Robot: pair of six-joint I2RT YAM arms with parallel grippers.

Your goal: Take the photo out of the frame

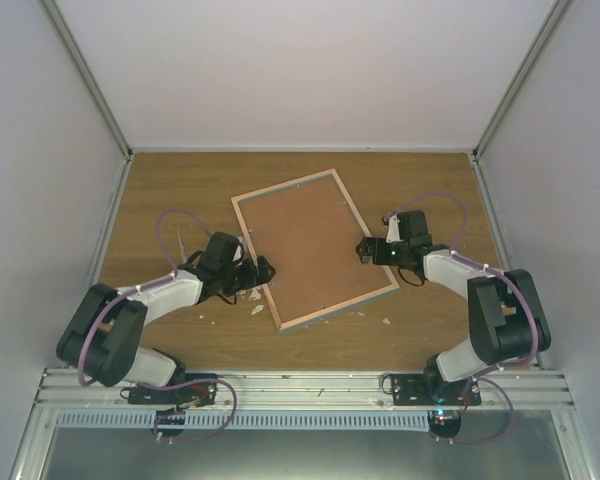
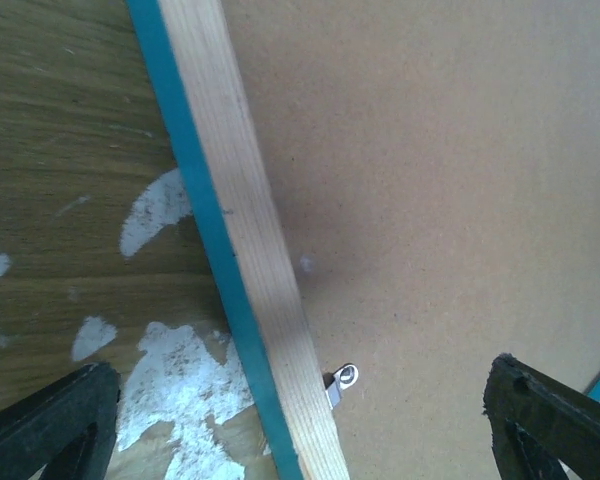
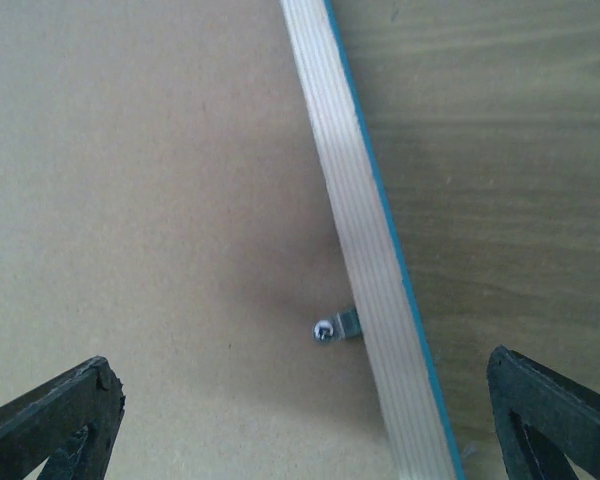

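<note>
Left gripper (image 1: 264,268): jaws wide apart, straddling the left rail of the frame (image 1: 315,250), with a metal tab (image 2: 342,382) between them. Right gripper (image 1: 364,250): jaws wide apart over the right rail and a second tab (image 3: 337,327). The frame lies back-up, skewed, mid-table (image 1: 170,190).

Shows the frame (image 1: 315,250) lying back up and skewed at the middle of the wooden surface (image 1: 160,190), left pincer (image 1: 266,268) at its left edge, right pincer (image 1: 364,250) over its right edge, white flecks (image 1: 257,308) beside its corner nearest the surface's near edge.
</note>
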